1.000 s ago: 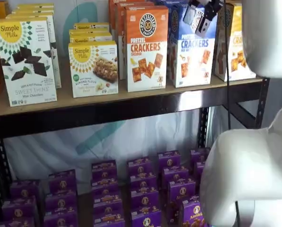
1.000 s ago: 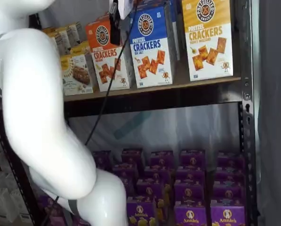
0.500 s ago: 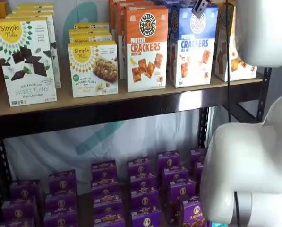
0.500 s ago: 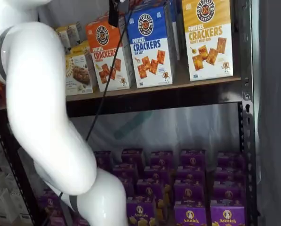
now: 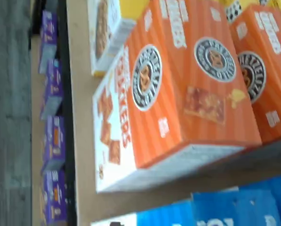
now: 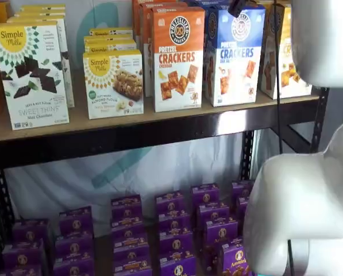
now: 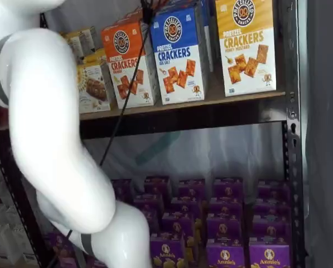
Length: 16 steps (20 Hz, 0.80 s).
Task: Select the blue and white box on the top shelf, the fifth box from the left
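The blue and white box [image 6: 234,54] stands upright on the top shelf [image 6: 160,118], between an orange-topped box and a yellow-topped one. It shows in both shelf views [image 7: 180,53]. In the wrist view only a blue strip of it [image 5: 215,212] shows beside the orange boxes. Of my gripper [image 6: 238,7] only a black tip shows, at a shelf view's top edge just above the blue box's top. No gap or grip can be read. It touches no box.
The orange Pretzel Crackers box [image 6: 178,57] stands left of the blue one and the yellow-topped box [image 7: 247,44] right of it. Simple Mills boxes [image 6: 30,75] fill the shelf's left. Purple boxes [image 6: 171,230] sit on the lower shelf. My white arm [image 7: 49,139] and cable [image 7: 121,111] hang in front.
The gripper has risen from in front of the blue box's upper face to the view's top edge, almost out of sight. The boxes have not moved.
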Each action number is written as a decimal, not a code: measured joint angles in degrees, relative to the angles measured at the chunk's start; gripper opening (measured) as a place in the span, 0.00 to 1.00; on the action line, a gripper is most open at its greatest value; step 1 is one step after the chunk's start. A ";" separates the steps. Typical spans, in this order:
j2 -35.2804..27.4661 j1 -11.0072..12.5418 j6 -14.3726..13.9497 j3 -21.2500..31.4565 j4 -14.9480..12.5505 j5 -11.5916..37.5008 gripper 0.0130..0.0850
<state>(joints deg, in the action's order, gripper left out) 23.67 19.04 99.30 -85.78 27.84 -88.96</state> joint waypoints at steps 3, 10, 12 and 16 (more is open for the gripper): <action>-2.49 -1.38 0.34 -2.05 -3.47 0.73 1.00; -7.06 -2.94 0.75 -5.93 -8.05 0.00 1.00; -8.03 -3.29 0.83 -6.70 -9.21 -0.56 1.00; -9.30 -3.78 0.89 -7.49 -10.52 -1.00 1.00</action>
<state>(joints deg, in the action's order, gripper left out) 14.36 15.26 100.19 -93.27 17.32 -89.96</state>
